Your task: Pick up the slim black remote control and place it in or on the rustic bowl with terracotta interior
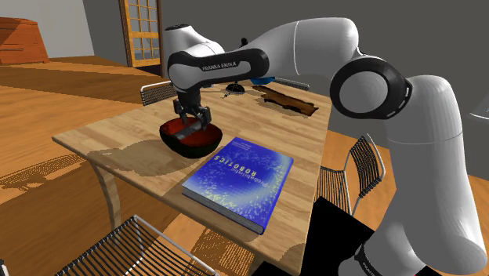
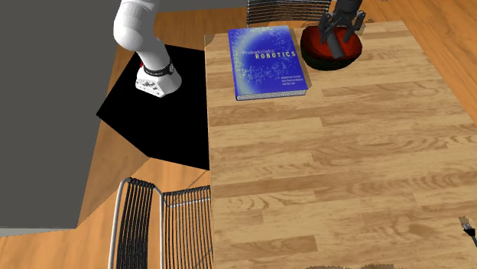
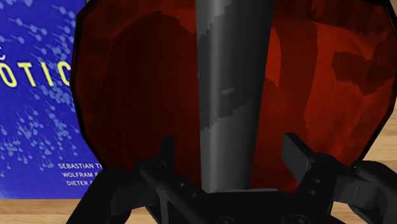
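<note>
Shoulder behind arm (image 1: pixel 423 141); second overhead; wrist close; all 3 share bowl (image 1: pixel 184 147).

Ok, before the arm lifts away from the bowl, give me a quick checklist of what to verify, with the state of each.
1. The fingers stand apart, not touching the remote: ok.
2. Remote lies over the red inside of the bowl: ok.
3. Remote settled on the bowl's floor, not propped on the rim: cannot tell.
4. Bowl upright on the table: ok.
5. Blue book beside the bowl, clear of the fingers: ok.
</note>
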